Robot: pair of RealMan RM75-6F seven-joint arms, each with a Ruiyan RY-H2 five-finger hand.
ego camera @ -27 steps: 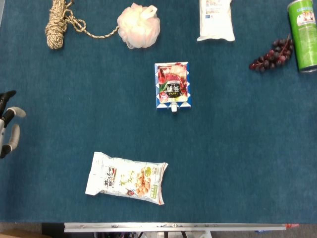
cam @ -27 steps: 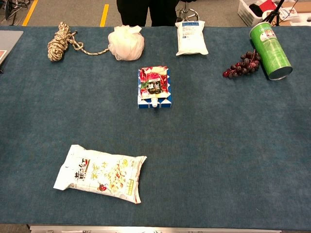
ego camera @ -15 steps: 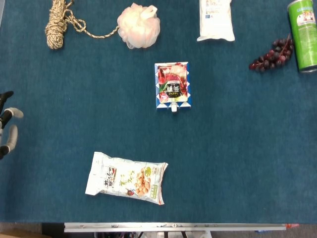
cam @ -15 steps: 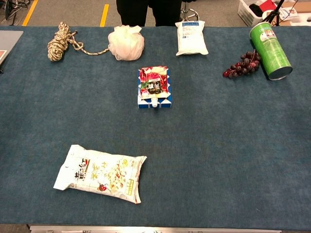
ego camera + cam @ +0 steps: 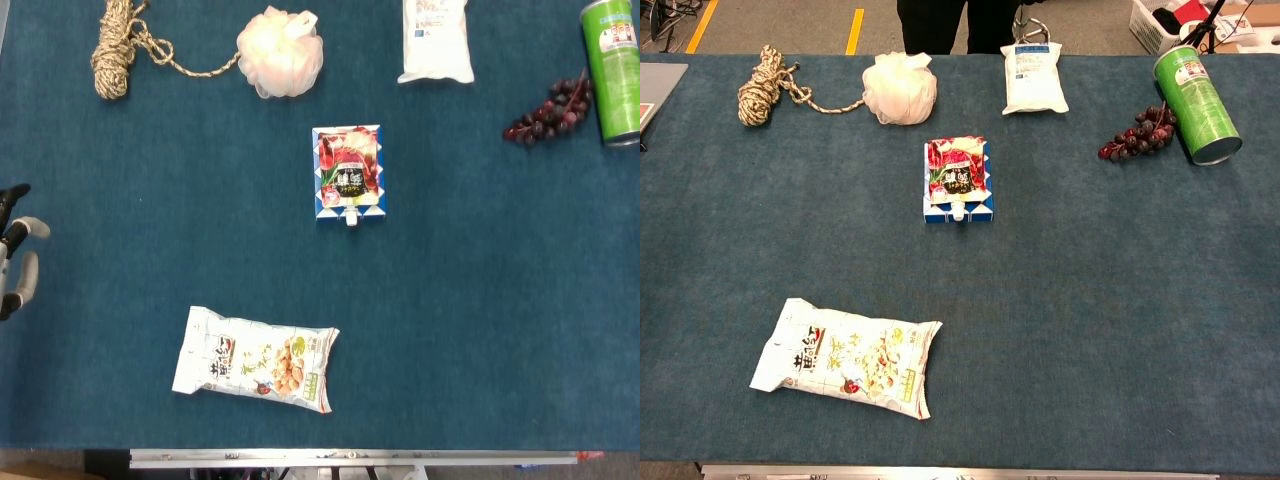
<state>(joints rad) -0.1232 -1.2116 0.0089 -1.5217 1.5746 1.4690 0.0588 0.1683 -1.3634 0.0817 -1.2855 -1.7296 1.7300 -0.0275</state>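
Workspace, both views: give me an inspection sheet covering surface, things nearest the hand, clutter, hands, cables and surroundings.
Surface: blue cloth table, flat.
Things nearest the hand: snack bag lies flat near the front edge, untouched.
Clutter: spouted pouch mid-table; rope coil, bath pouf, white packet, grapes and a green can lying on its side, along the far side.
Hands: left hand at the left edge in the head view, fingers apart, holding nothing; right hand not in view.
Cables: some black ones on the floor beyond the table, at far left.
Surroundings: a person's legs behind the table, a white basket at far right.
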